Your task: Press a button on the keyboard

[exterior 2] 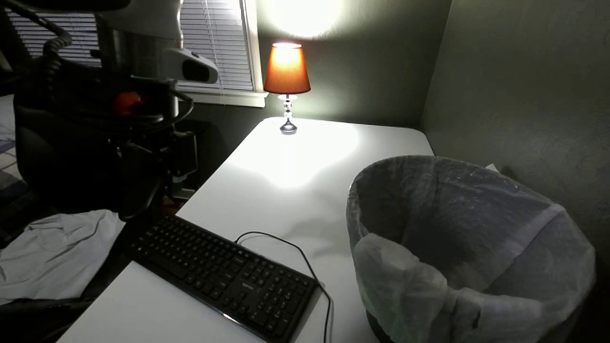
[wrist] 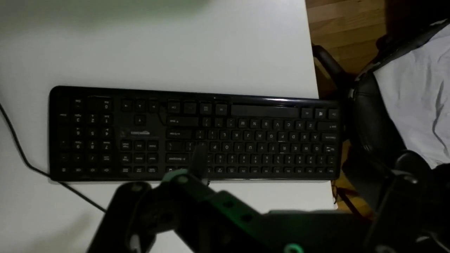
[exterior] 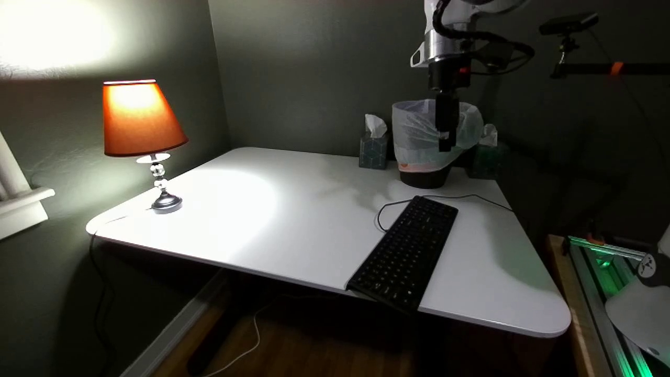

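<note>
So, our end effector (exterior: 447, 144) hangs in the air over the white table (exterior: 314, 180), tips down, well apart from the keyboard (exterior: 405, 251) below. Going by the wrist view, we take its jaws to be standing wide w/ nothing held btwn them, tho one side is so dark against the black chair (wrist: 364, 95) that we can't be exact abt the gap. From that angle one fingertip (wrist: 199, 161) overlaps the key rows, & the letters read upside down to us.

We see the keyboard lying on the table, its numpad end well in & its opp. end jutting past the table's edge, toward the chair. Its thin black cable (wrist: 81, 196) curves round just beside the numpad end. Near that end stands a white-lined bin (exterior: 416, 139), w/ a tissue box (exterior: 373, 153) next to it. In both exterior views we've a lit lamp (exterior: 138, 123), orange-shaded, w/ a bright patch on the table near it, well apart from the keyboard. On the chair lies a pale cloth (wrist: 418, 91).
</note>
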### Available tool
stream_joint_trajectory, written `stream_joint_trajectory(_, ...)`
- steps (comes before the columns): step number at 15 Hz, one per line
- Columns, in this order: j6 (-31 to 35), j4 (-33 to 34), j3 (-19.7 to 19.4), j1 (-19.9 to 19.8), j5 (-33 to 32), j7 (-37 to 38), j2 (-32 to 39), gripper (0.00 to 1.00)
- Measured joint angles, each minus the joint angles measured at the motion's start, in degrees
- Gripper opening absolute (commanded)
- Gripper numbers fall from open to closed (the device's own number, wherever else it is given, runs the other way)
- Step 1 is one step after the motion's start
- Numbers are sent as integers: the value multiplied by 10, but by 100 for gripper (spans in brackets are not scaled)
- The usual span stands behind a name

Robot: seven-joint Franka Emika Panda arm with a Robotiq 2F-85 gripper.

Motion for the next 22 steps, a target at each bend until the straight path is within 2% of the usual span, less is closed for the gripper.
stream_joint_trajectory(6,108,-47,50,15,1,49,52,100)
stream_joint_trajectory(11,173,-52,76,29,2,72,105,100)
stream_joint_trajectory(17,196,-48,101,46,0,94,156,100)
stream_joint_trajectory(22,196,-43,104,46,-2,94,166,100)
